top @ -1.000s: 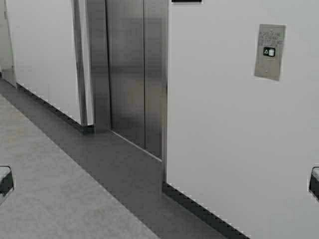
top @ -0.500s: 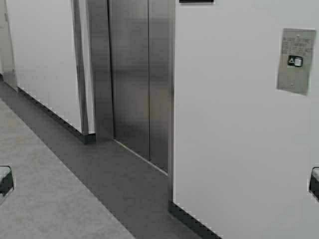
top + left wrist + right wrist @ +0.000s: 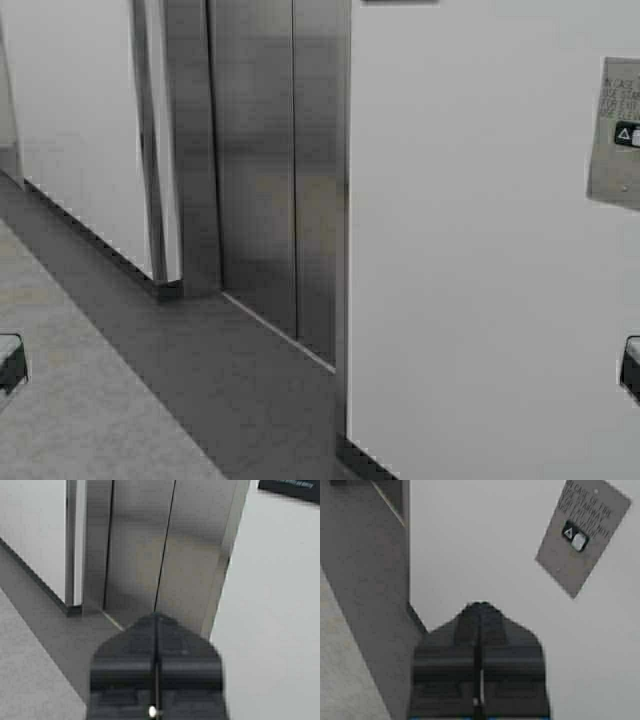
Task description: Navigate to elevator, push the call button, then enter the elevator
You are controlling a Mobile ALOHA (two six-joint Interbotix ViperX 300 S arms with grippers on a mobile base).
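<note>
Elevator doors (image 3: 270,170) of brushed steel stood shut, set back in a steel frame within the white wall (image 3: 470,250), left of centre in the high view, their bottom sill meeting a dark strip of floor (image 3: 230,370). On the wall well to the right of the doors, cut by the picture's right edge, sat the call button (image 3: 626,134), a small dark square marked with a triangle on an upright grey metal plate (image 3: 613,170) with lines of print above it. The right wrist view showed the same plate whole and tilted, apart from the gripper and untouched.

The right gripper (image 3: 480,605) pointed at the white wall beside the plate, its black fingers (image 3: 495,630) pressed together with only a thin seam between them, holding nothing. The left gripper (image 3: 156,616) was aimed at the doors' centre seam, its fingers (image 3: 135,640) likewise pressed together and holding nothing. In the high view only a dark corner of each arm showed at the lower left and lower right edges. Lighter speckled flooring (image 3: 60,400) lay nearer the robot.
</note>
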